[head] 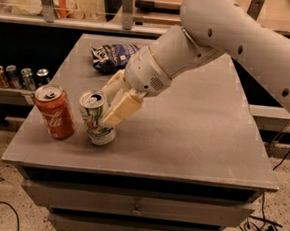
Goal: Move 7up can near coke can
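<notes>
The 7up can (96,117), white with green and red markings and a silver top, stands at the front left of the grey table (193,141), tilted slightly. The gripper (112,102) is shut on the 7up can, its cream fingers (123,109) clasping the can's right side from above. The coke can (54,111), red with white script, stands upright just left of the 7up can, a small gap between them.
A dark blue snack bag (112,56) lies at the table's back left. Several small cans (18,76) stand on a low shelf to the left. The table's front edge is close below the two cans. Cables lie on the floor.
</notes>
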`<state>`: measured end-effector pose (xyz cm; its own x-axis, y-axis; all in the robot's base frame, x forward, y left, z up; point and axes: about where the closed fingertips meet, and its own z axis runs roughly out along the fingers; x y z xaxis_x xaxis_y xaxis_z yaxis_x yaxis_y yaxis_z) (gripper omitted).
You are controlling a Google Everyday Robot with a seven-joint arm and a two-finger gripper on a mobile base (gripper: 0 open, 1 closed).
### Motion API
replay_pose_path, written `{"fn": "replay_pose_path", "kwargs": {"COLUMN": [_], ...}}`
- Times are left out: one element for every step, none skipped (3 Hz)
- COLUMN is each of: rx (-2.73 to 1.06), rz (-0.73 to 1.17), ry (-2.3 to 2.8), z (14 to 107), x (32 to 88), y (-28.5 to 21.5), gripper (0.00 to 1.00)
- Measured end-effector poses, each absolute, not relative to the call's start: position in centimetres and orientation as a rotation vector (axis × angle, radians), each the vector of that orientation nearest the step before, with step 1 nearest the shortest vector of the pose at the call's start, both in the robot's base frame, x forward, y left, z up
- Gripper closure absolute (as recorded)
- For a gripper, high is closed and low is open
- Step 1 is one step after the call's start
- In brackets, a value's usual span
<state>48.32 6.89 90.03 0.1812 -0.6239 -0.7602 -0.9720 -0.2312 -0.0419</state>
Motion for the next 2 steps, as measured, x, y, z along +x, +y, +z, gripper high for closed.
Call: {"fn": "replay_pose_path", "kwargs": {"rx": [-1.924,-1.914], "rz": [0.87,0.891], "ry": [1.489,1.487], "z": [89.84,89.69], "x": [48.34,48.37], "y": [7.37,7.79], "gripper": [1.0,0.81]}}
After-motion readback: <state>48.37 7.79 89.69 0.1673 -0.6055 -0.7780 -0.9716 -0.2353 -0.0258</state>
